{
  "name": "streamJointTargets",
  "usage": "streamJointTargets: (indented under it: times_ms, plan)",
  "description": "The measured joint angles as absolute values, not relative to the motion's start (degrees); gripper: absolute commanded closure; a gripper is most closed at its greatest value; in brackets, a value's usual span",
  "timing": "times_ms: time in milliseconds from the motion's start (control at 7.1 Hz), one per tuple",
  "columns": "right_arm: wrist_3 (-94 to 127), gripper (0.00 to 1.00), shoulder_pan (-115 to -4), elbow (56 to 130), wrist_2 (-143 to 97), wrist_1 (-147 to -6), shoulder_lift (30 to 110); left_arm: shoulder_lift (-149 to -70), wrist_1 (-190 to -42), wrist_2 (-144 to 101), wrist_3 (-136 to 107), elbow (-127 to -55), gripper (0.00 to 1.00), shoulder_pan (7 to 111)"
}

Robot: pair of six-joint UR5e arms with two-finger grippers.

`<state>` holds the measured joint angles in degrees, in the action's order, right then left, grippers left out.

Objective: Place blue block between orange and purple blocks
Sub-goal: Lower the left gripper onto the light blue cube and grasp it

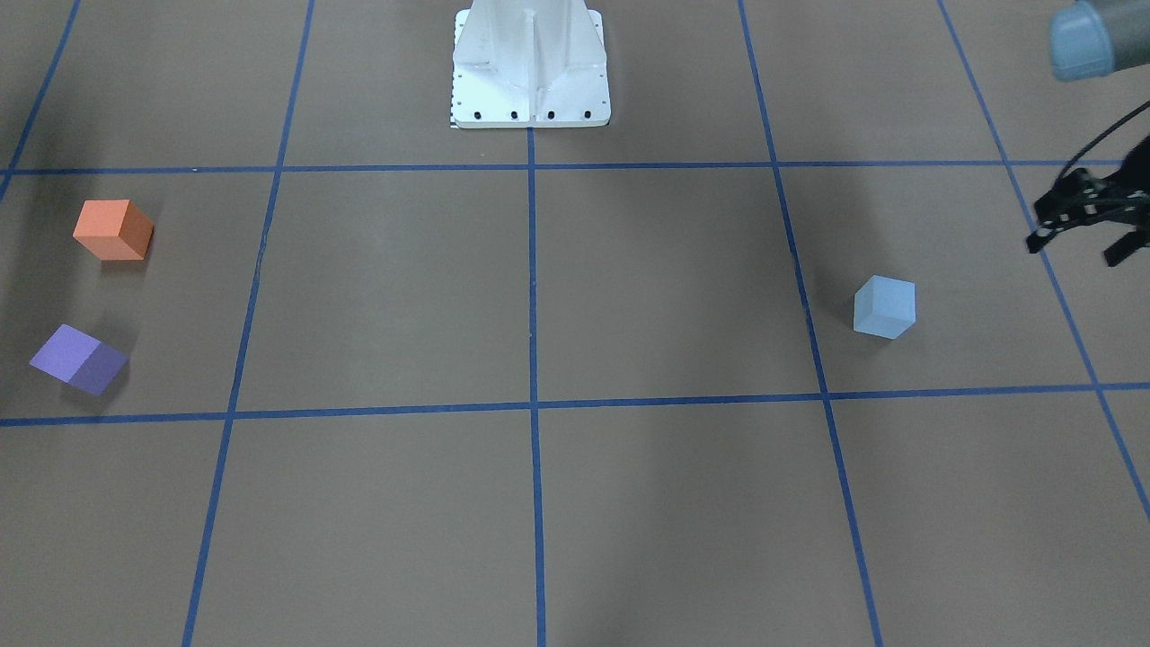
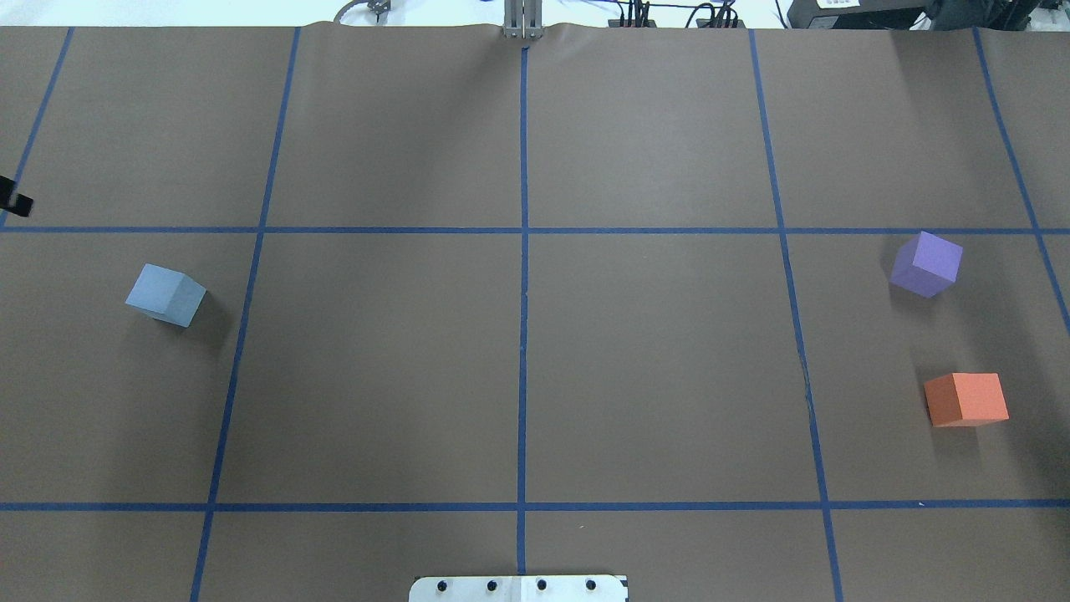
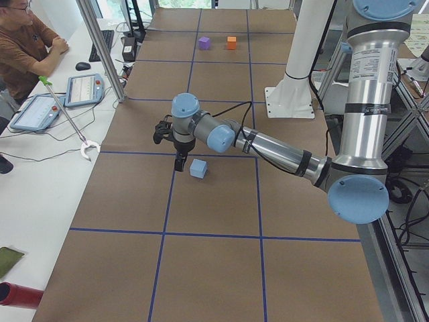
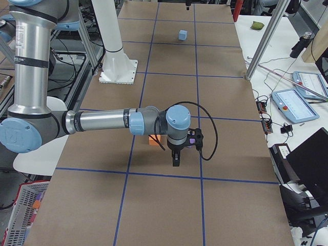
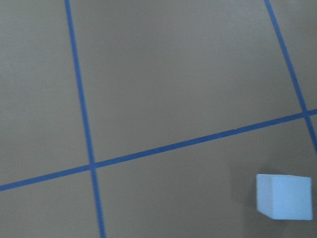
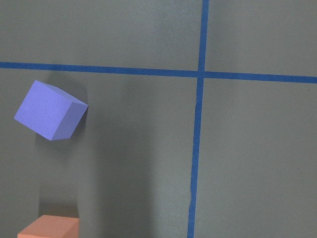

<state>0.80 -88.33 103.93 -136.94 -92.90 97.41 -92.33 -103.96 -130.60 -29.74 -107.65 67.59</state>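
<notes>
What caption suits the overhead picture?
Blue block lies far left on the taped table; purple block and orange block sit far right.

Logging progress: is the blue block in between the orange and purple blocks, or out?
Out. The blue block lies on the robot's left; purple block and orange block sit far right, nothing between them.

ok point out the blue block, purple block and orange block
blue block [image 2: 165, 295], overhead exterior view, middle of the cube
purple block [image 2: 926, 264], overhead exterior view, middle of the cube
orange block [image 2: 965, 400], overhead exterior view, middle of the cube
</notes>
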Motion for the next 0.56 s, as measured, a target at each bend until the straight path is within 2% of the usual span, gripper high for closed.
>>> streamJointTargets:
  times_ms: [282,563]
  plan:
    - [0.8,0.00,-88.3,103.9,-136.7,-92.9,97.4,-92.6,-113.5,-124.6,-40.0,-104.5,0.00,58.5]
    - [0.7,0.00,-88.3,103.8,-136.4,-92.9,97.4,-92.8,-117.9,-122.6,-42.4,-101.4,0.00,54.8]
